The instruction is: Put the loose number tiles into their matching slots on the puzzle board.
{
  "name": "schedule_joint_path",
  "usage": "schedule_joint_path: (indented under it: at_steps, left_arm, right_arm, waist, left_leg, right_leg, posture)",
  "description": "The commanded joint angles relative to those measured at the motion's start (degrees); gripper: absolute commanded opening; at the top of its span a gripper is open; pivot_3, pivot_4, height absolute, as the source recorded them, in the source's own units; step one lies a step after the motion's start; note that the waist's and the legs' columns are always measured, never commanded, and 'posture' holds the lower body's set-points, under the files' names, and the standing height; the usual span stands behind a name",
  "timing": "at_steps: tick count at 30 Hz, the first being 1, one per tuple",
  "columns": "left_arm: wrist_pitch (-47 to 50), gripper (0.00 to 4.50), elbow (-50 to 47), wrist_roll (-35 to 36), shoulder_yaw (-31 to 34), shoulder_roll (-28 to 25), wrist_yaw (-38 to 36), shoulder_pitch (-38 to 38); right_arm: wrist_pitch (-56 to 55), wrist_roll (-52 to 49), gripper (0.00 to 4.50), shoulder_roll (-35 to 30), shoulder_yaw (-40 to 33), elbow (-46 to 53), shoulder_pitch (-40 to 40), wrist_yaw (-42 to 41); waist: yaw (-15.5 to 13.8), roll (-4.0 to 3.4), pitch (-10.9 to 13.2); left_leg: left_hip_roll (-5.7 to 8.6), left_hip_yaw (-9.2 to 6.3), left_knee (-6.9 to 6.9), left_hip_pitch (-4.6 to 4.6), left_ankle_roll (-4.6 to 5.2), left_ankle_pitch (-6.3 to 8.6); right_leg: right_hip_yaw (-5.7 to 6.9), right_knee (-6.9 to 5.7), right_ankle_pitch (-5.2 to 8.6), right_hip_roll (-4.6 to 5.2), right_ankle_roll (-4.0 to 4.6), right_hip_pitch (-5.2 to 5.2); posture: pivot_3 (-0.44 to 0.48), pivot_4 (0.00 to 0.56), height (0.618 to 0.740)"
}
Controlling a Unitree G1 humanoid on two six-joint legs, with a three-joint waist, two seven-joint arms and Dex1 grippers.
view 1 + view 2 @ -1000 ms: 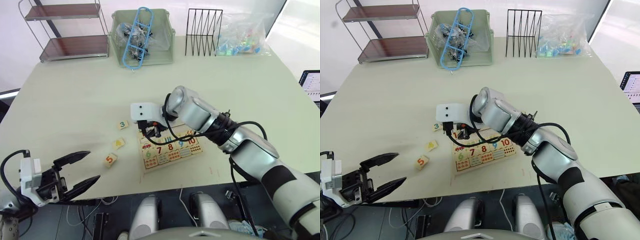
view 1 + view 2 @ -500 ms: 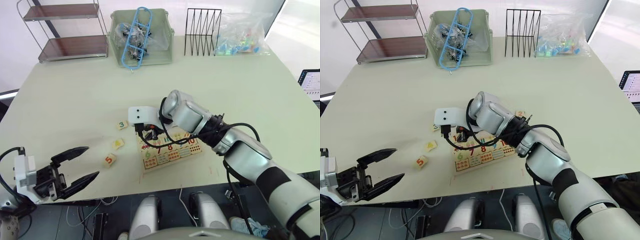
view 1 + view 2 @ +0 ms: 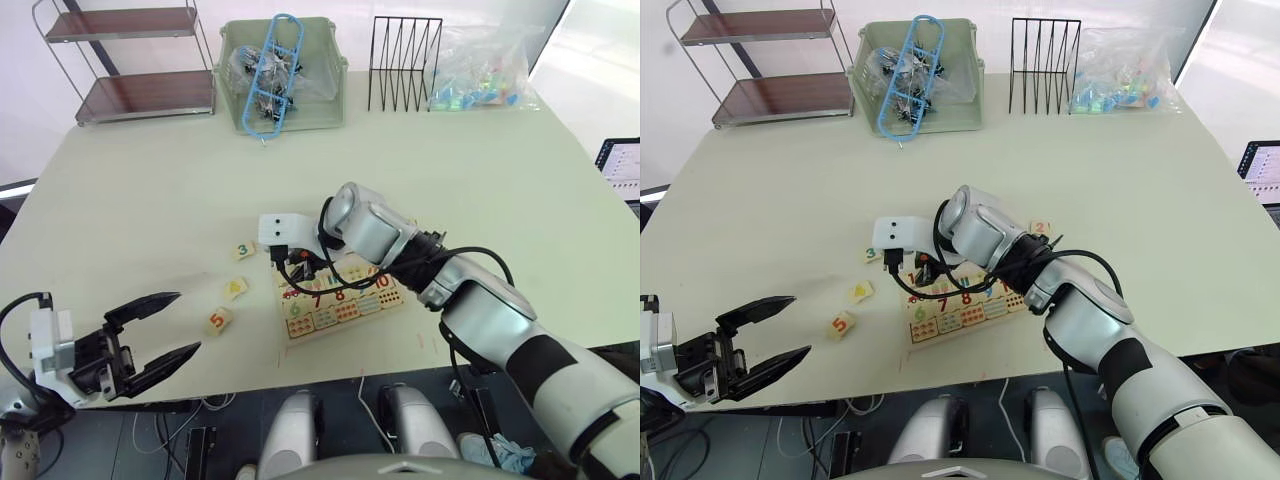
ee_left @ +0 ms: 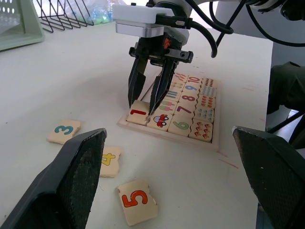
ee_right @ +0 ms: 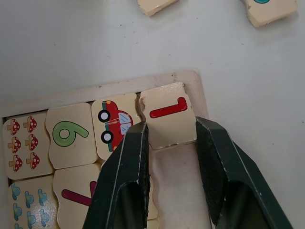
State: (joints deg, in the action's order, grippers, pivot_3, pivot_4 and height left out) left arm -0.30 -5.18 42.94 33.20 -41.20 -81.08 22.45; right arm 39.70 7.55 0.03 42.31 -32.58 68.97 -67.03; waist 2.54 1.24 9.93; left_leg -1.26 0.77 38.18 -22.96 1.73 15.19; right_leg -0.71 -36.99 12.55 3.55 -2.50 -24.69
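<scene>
Right gripper (image 5: pixel 169 143) closed on red-1 light-wood tile (image 5: pixel 167 114), seated in light-wood puzzle board's (image 4: pixel 167 135) corner slot; left gripper (image 3: pixel 160 330) open, idle; tiles 3 (image 3: pixel 244 250), 4 (image 3: pixel 236 288), 5 (image 3: pixel 219 320) beside board, unplaced.

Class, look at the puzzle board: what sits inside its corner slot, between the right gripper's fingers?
Inside the puzzle board, the corner slot holds the red 1 tile, between the right gripper fingers. Beside it lies the car tile. The slot floor beneath is covered.

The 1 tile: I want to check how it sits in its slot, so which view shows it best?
The right wrist view: the 1 tile lies in the board's corner between the right gripper jaws. The left wrist view shows it smaller; in the eye views the arm hides it.
</scene>
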Motion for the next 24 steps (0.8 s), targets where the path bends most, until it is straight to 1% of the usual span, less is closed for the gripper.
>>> schedule_joint_path:
  at_steps: [1, 24]
  left_arm:
    - [0.0, 4.5, -1.1, 0.6, 1.5, -0.1, -0.1, -0.1]
    - [0.3, 4.5, -0.5, 0.1, 0.8, -0.3, -0.6, -1.4]
  right_arm:
    - [0.3, 0.8, 0.87, 0.5, -0.8, 0.2, 0.9, 0.0]
    - [3.1, 0.5, 0.87, -0.5, -1.7, 2.2, 1.8, -1.6]
  waist:
    - [0.0, -0.01, 0.0]
    - [0.0, -0.15, 0.1]
  left_leg:
    - [0.0, 0.0, 0.0, 0.0, 0.0, 0.0]
    - [0.01, 0.0, 0.0, 0.0, 0.0, 0.0]
  right_leg:
    - [0.01, 0.0, 0.0, 0.0, 0.0, 0.0]
    - [0.01, 0.0, 0.0, -0.23, 0.0, 0.0]
  posture:
    - [0.0, 0.15, 0.74]
    - [0.0, 0.15, 0.74]
